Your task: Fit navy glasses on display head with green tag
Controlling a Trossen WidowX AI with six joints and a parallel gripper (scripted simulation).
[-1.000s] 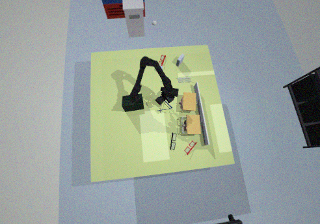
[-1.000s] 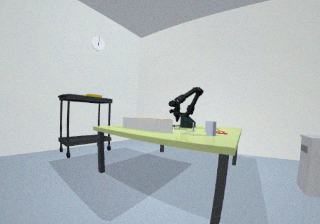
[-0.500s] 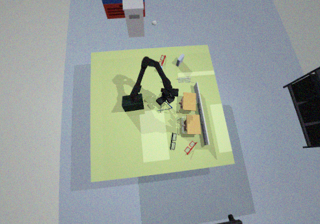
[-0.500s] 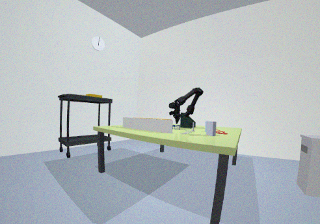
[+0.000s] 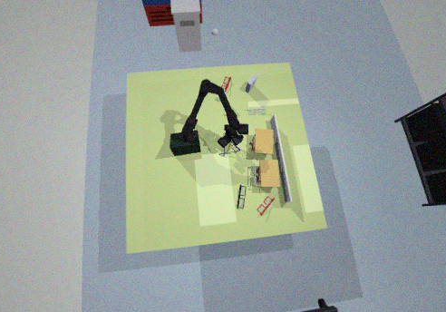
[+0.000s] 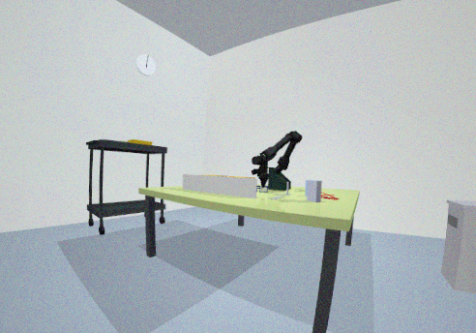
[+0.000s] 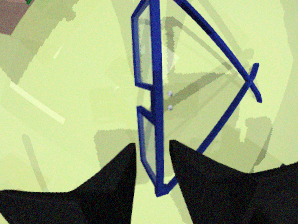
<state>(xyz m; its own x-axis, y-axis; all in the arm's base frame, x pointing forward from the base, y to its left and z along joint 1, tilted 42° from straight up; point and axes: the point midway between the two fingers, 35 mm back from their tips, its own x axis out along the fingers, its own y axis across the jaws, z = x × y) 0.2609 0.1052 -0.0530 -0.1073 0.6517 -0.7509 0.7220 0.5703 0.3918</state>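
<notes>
Wrist view puts our end effector [image 7: 154, 163] half-closed astride the navy glasses [image 7: 158, 90] mid-worktop [image 5: 155, 218], not yet gripping; next we pinch, then lift.

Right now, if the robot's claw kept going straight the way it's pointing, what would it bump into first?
The end effector points down at the blue glasses on the table. Its fingers sit on either side of the lower lens, closing but not gripping yet, so it would meet the glasses first, then the table under them.

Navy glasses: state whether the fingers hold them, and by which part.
Not gripped yet. The fingers straddle one lens end of the navy glasses front frame, partly closed, with a gap visible on each side.
</notes>
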